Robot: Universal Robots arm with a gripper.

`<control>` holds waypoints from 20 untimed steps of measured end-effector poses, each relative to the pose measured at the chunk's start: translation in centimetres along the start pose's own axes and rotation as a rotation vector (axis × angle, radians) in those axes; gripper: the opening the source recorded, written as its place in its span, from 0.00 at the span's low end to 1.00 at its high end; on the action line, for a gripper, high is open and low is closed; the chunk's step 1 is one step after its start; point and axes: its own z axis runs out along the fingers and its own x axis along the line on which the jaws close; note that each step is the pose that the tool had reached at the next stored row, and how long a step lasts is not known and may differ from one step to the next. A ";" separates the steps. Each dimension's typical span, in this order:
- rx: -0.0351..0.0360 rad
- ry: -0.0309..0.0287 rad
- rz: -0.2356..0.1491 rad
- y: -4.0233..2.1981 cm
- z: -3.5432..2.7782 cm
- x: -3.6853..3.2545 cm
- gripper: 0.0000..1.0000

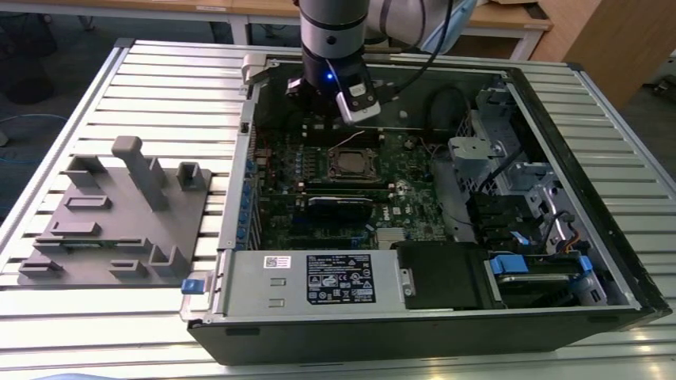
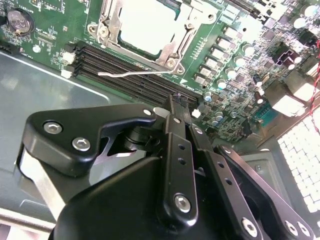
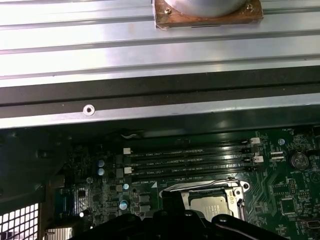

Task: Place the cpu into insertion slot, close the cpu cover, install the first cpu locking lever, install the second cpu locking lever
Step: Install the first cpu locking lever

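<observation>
Cpu [image 2: 147, 25] is lying flat, top facing up, inside the insertion slot [image 1: 351, 163] toward the computer case's [image 1: 423, 348] far wall, cpu cover [image 2: 186, 40] framing it. End effector [image 2: 175, 101] is hovering nearby, pinched narrow, holding nothing.

An open computer case [image 1: 423, 340] is laid on a slatted table [image 1: 158, 79], with a fixture block [image 1: 116, 214] set well apart at the exterior view's left. Inside the case, the insertion slot [image 1: 352, 163] is mounted amid the board. In the second wrist view the cpu [image 2: 145, 22] is seated within the cpu cover [image 2: 176, 50], a locking lever [image 2: 135, 74] is stretched over the memory slots [image 2: 115, 62] just beside it, and the gripper [image 2: 176, 100] is held near those slots.
</observation>
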 end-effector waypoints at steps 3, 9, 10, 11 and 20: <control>0.0001 0.0000 0.000 0.06 0.05 -0.21 0.10; 0.0001 0.0000 0.000 0.14 0.14 -0.64 0.10; 0.0001 -0.0001 0.000 0.14 0.14 -0.64 0.10; 0.0002 0.0000 0.000 0.15 0.14 -0.65 0.10; 0.0002 0.0000 0.000 0.17 0.16 -0.90 0.10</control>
